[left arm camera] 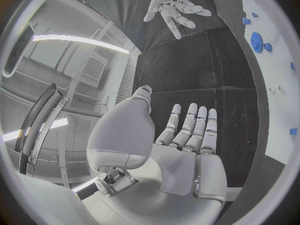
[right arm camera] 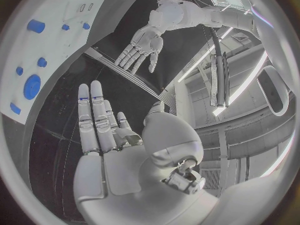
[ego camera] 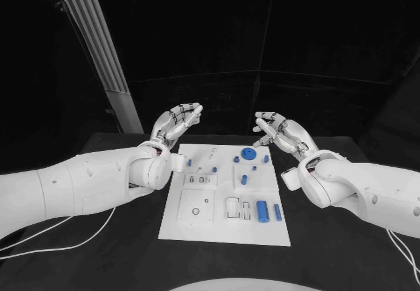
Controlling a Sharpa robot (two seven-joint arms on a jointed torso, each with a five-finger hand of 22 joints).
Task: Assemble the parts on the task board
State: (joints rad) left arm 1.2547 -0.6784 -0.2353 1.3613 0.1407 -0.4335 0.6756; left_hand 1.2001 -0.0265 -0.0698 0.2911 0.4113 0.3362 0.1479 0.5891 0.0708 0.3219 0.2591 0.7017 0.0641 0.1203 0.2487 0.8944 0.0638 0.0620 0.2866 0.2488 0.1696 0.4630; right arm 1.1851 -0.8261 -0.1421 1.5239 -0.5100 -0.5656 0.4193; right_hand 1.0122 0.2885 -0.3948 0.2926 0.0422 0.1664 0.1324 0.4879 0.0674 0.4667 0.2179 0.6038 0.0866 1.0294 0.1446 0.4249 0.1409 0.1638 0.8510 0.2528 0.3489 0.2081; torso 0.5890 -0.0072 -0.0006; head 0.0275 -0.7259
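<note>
The white task board point(ego camera: 227, 227) lies in the middle of the black table. Blue parts sit on it: a round disc point(ego camera: 249, 152), a tall cylinder point(ego camera: 263, 211), a thin peg point(ego camera: 277, 211) and several small pegs such as one point(ego camera: 245, 179). My left hand point(ego camera: 176, 120) hovers open above the board's far left corner, fingers spread, holding nothing. My right hand point(ego camera: 278, 131) hovers open beyond the far right corner, also holding nothing. The left wrist view shows my left hand point(left arm camera: 187, 150) with straight fingers, the right hand point(left arm camera: 172, 5) across from it and the disc point(left arm camera: 256, 41). The right wrist view shows my right hand point(right arm camera: 106, 145) and the left hand point(right arm camera: 140, 47).
A pale upright post point(ego camera: 109, 66) stands behind the table at the far left. White cables point(ego camera: 61, 245) trail over the table near my left arm. Bare black table point(ego camera: 350, 248) lies on both sides of the board.
</note>
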